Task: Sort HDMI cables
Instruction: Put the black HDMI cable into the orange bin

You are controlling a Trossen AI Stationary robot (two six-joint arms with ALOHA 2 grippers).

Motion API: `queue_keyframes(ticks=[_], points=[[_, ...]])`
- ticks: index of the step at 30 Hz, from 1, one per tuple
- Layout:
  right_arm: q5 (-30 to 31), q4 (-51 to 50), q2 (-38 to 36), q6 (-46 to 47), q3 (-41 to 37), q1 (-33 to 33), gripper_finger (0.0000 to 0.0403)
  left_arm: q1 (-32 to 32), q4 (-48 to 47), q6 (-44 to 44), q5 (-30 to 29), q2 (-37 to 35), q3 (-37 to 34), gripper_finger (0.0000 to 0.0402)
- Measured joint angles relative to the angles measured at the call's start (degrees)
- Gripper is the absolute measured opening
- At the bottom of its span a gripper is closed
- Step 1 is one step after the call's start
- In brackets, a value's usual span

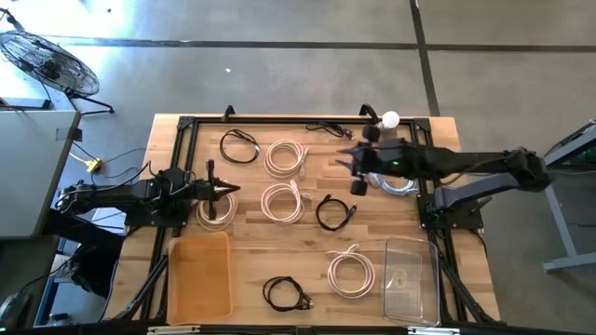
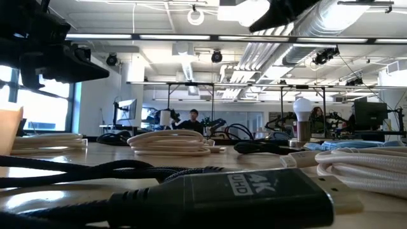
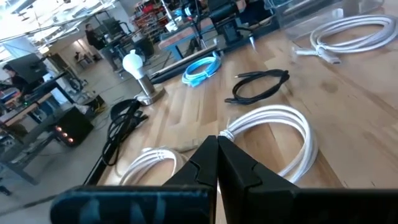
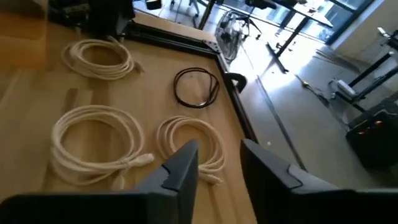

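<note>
Several coiled HDMI cables lie flat on the wooden table (image 1: 307, 247): black ones (image 1: 239, 147) (image 1: 334, 212) (image 1: 286, 294), white ones (image 1: 285, 156) (image 1: 281, 201) (image 1: 351, 272) and a pale bluish one (image 1: 396, 181). My right gripper (image 4: 219, 168) is open with nothing between its fingers. It hangs in the air over the table's far middle (image 1: 354, 169), beside the white coils (image 4: 189, 140). My left gripper (image 3: 217, 155) is shut and holds nothing. It stays at the left side (image 1: 223, 191), above another white coil (image 1: 216, 212).
An orange tray (image 1: 198, 274) sits at the near left and a clear plastic bin (image 1: 412, 279) at the near right. A light bulb on a stand (image 1: 389, 119) is at the far edge. A black HDMI plug (image 2: 254, 191) lies right in front of the low camera.
</note>
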Motion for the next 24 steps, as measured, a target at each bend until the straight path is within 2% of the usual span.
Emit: queue_keyframes(ticks=[5, 7, 16, 22, 24], points=[[7.9, -4.34, 8.25, -3.04, 7.59, -2.28, 0.0168, -0.02, -0.04, -0.19, 0.04, -0.02, 0.0, 0.0], [8.93, -6.57, 11.34, -2.94, 9.89, -4.14, 0.018, -0.02, -0.06, -0.19, 0.06, 0.0, 0.0, 0.0], [8.29, -7.59, 21.11, -0.45, 11.92, -12.85, 0.0212, -0.02, -0.46, -0.38, 2.62, 0.0, 0.0, 0.0], [2.12, -7.51, 25.97, 2.62, 11.92, -18.1, 0.0212, -0.02, -0.45, -0.45, 2.6, 0.0, 0.0, 0.0], [1.74, -7.49, 27.63, 2.66, 11.92, -19.35, 0.0212, -0.02, -0.45, -0.45, 2.58, 0.0, 0.0, 0.0]])
